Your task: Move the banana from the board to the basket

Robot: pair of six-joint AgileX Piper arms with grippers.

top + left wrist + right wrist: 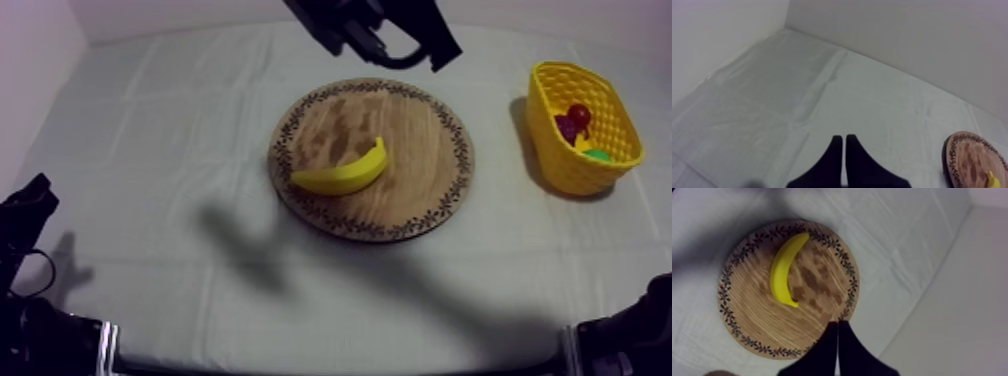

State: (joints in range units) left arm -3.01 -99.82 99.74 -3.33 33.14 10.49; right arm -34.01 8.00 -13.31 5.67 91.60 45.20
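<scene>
The yellow banana (340, 175) (783, 270) lies on the round wooden board (420, 120) (822, 263) with the patterned rim, left of its middle. The yellow basket (560, 160) stands at the table's right. My right gripper (443, 58) (837, 324) hangs high over the board's far right rim, its fingers together as a narrow wedge holding nothing, clear of the banana. My left gripper (38, 188) (844, 139) rests low at the table's left, shut on nothing. A piece of the board (972, 155) and the banana's tip (990, 179) lie far off beyond it.
Inside the basket lie a small red fruit (578, 114), purple grapes (566, 129) and something green (598, 155). White walls border the cloth at the back and left. The arm's shadow falls on the cloth in front of the board.
</scene>
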